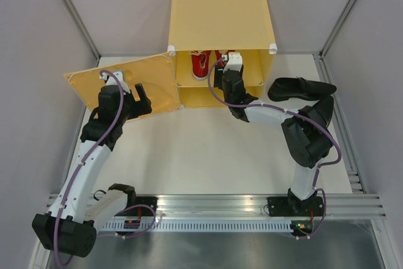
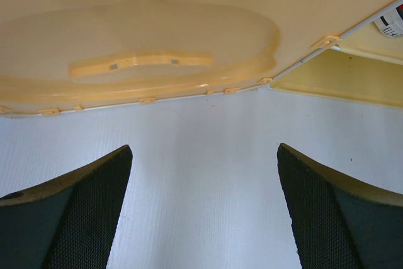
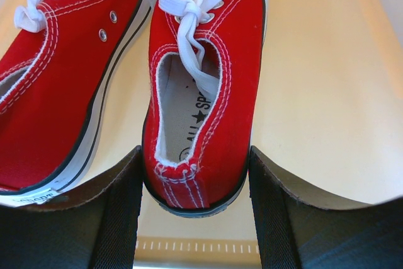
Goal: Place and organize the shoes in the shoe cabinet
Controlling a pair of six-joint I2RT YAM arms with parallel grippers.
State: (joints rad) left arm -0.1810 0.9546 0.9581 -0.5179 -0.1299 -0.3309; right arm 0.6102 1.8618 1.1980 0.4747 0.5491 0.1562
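The yellow-orange shoe cabinet (image 1: 220,17) stands at the back with its door (image 1: 119,80) swung open to the left. Two red sneakers (image 1: 203,62) sit side by side on its inner shelf (image 3: 315,92). My right gripper (image 3: 195,155) reaches into the cabinet, its fingers pressed against both sides of the heel of the right-hand red sneaker (image 3: 201,92). The other red sneaker (image 3: 69,61) lies just left of it. A black dress shoe (image 1: 301,87) lies on the table right of the cabinet, and a second one (image 1: 324,108) is partly hidden behind my right arm. My left gripper (image 2: 204,155) is open by the door (image 2: 138,29).
Grey walls and metal posts enclose the white table (image 1: 208,155). The open door takes up the back left. A metal rail (image 1: 214,206) runs along the near edge where the arm bases are bolted.
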